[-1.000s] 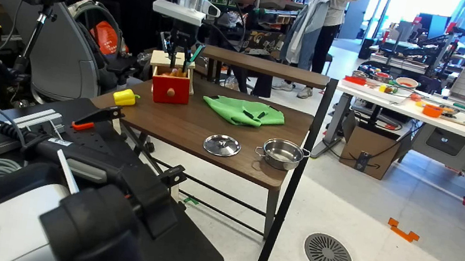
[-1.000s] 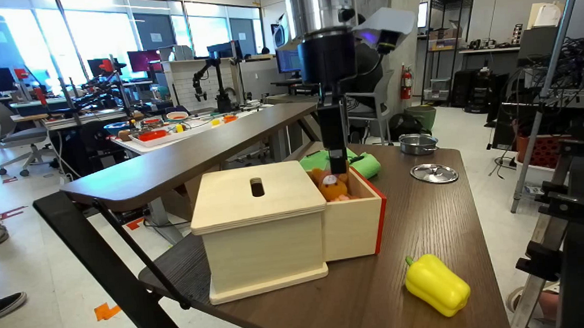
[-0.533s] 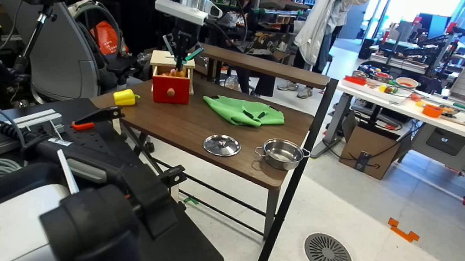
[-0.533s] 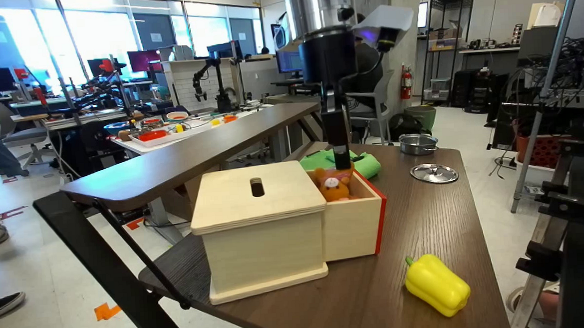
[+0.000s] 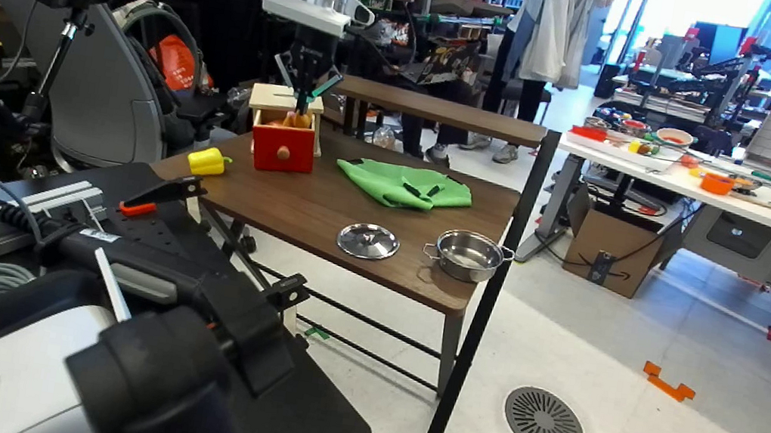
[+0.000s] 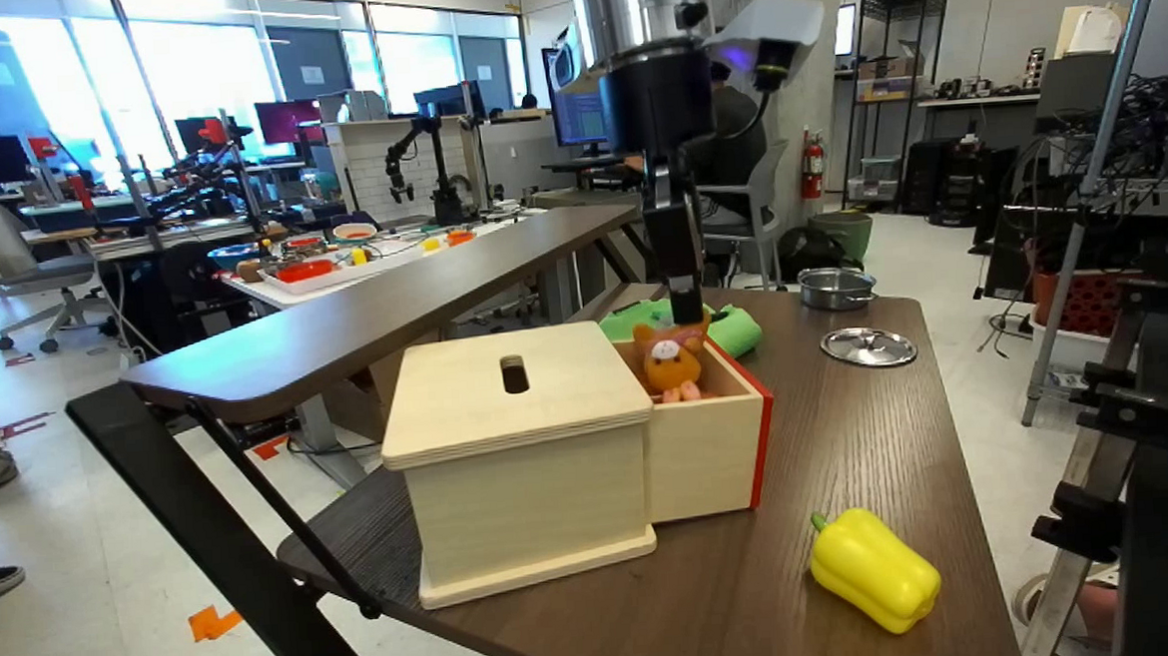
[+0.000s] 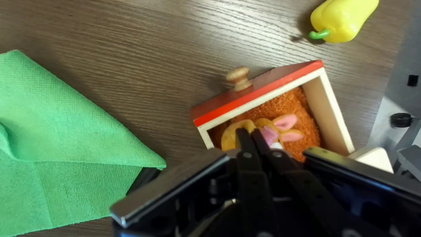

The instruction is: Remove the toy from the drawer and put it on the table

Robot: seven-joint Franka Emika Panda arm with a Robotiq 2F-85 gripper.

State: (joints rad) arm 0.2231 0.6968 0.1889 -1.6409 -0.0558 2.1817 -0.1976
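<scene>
The toy [image 6: 673, 365] is a small orange-yellow plush with pink ears or feet, a white muzzle and a purple patch. It also shows in the wrist view [image 7: 264, 122]. My gripper [image 7: 248, 133] points down with its fingers almost together, pinching the toy's upper part. In an exterior view the gripper [image 6: 685, 315] holds it partly raised, its lower end still within the open drawer [image 6: 706, 462]. The drawer has a red front [image 5: 282, 150] with a wooden knob. An orange-brown fuzzy item [image 7: 296, 108] lies in the drawer under the toy. The table [image 5: 303, 204] is dark brown.
The drawer's pale wooden cabinet [image 6: 528, 501] stands at the table end. A yellow pepper [image 6: 874, 568] lies near it. A green cloth [image 5: 405, 185], a metal lid [image 5: 368, 241] and a pot [image 5: 469, 258] are on the table. A raised brown shelf [image 5: 440, 108] runs along the table's side.
My gripper has closed from open on the toy and moved up a little. The toy has risen slightly with it, showing more of its lower end. The drawer has not moved.
</scene>
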